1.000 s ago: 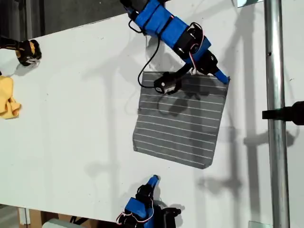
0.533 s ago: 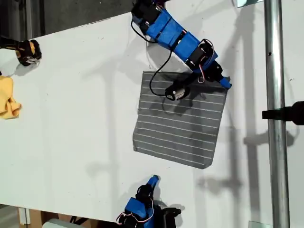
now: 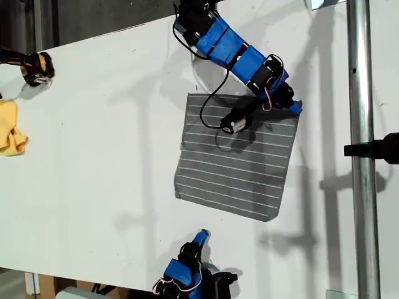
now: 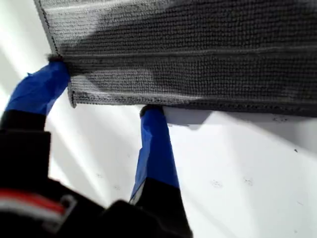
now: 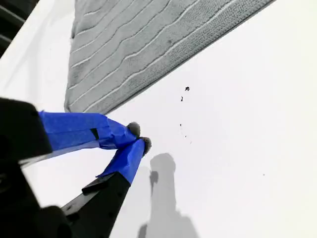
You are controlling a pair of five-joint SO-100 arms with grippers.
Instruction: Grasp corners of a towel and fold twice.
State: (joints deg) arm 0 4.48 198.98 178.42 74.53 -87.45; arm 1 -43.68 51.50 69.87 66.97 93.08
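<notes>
The grey striped towel (image 3: 237, 165) lies flat on the white table (image 3: 106, 162) in the exterior view. My first gripper (image 3: 293, 106) is at the towel's far corner on the exterior view's right. In the first wrist view this gripper (image 4: 101, 99) is open, its blue fingertips (image 4: 49, 82) touching the cloth's edge on either side of that corner (image 4: 72, 96). My second gripper (image 3: 201, 237) sits near the table's front edge, a short way off the towel's near edge. Its fingers (image 5: 121, 136) are shut on nothing, with the towel (image 5: 138, 44) beyond them.
A yellow cloth (image 3: 9, 128) and a black-and-yellow object (image 3: 34, 67) lie at the exterior view's left. A metal pole (image 3: 361, 149) with a black clamp (image 3: 377, 149) runs down the exterior view's right. The first arm's camera (image 3: 235, 123) hangs over the towel.
The first arm has shifted slightly toward the exterior view's right, its hanging camera moving further over the towel. Its gripper stays at the same corner. The second arm is still.
</notes>
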